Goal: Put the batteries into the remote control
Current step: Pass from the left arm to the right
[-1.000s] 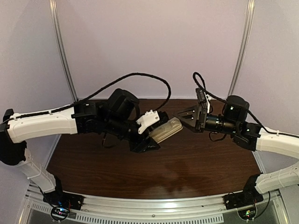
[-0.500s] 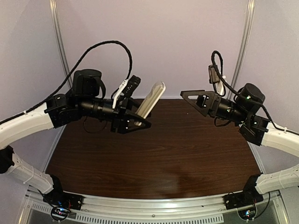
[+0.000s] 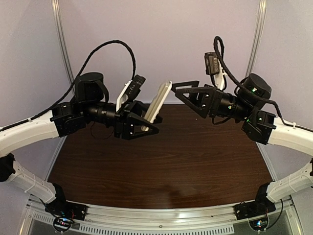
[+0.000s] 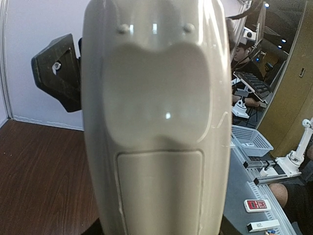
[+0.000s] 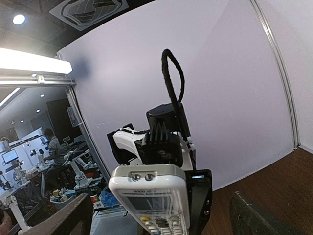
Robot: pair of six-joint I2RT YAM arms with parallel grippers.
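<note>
- Top view: my left tool (image 3: 142, 121) is clamped on the lower end of the remote (image 3: 159, 100). The remote is held in the air over the far side of the table (image 3: 186, 161), tilted, with its top end up and to the right.
- My right tool (image 3: 180, 93) is spread wide and holds nothing. Its tips are just beside the remote's top end; I can't tell if they touch it.
- Left wrist view: the remote's plain grey-beige back fills the frame. The battery cover (image 4: 160, 193) is in place in the lower half.
- Right wrist view: the remote's white front faces me, display (image 5: 149, 203) and buttons (image 5: 159, 224) visible. My right tool's fingers (image 5: 68, 218) sit at the bottom corners, far apart and clear of the remote.
</note>
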